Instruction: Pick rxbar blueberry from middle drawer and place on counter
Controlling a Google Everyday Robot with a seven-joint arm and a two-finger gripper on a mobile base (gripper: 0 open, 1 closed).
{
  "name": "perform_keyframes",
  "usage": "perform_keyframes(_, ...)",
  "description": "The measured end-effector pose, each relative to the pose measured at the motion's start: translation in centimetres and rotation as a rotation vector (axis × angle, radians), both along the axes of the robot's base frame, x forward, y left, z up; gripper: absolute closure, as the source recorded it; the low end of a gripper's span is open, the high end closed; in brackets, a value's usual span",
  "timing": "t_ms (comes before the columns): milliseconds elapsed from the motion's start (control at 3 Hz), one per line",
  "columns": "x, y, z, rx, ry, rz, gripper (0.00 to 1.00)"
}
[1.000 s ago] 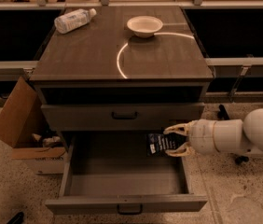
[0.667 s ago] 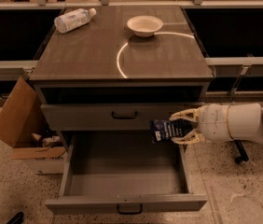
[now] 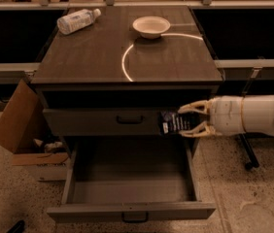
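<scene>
Both jaws are pinched onto the snack bar (image 3: 171, 123), one finger above its right end and one below. My gripper (image 3: 182, 122) is grasping the bar and touching nothing else.

Nearest me, the middle drawer (image 3: 132, 211) stands pulled out, its grey floor in plain sight and a small black handle (image 3: 134, 218) on its front. To its left on the speckled floor (image 3: 253, 193) a cardboard box (image 3: 18, 125) sits against the cabinet, with small clutter inside that I can't identify.

Above the open drawer, the bar hangs in the air before the right end of the closed upper drawer (image 3: 93, 123), just below the counter's front lip. My white arm (image 3: 244, 116) comes in level from the right. A black stand leg (image 3: 246, 152) is behind it.

The wrapper is dark with pale print at its left end; I can't read the lettering.

Further back, the counter (image 3: 88, 57) carries a thin bright curved line (image 3: 125, 64). A pale bowl (image 3: 151, 26) sits toward the back, right at that arc. A clear bottle (image 3: 77, 21) lies on its side near the back left corner, well apart from the bowl. Its label is unreadable to me.
</scene>
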State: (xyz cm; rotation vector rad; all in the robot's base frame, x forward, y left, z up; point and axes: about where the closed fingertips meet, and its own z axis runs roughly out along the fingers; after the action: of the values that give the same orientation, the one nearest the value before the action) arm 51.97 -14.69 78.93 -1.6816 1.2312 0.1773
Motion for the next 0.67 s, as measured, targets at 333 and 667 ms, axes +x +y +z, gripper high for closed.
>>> perform_keyframes(333,3.2,-1.5,3.5,0.085,-0.013,-0.030,1.00)
perform_keyframes(667,6.0,-2.8,8.2,0.152,-0.072,-0.066,1.00)
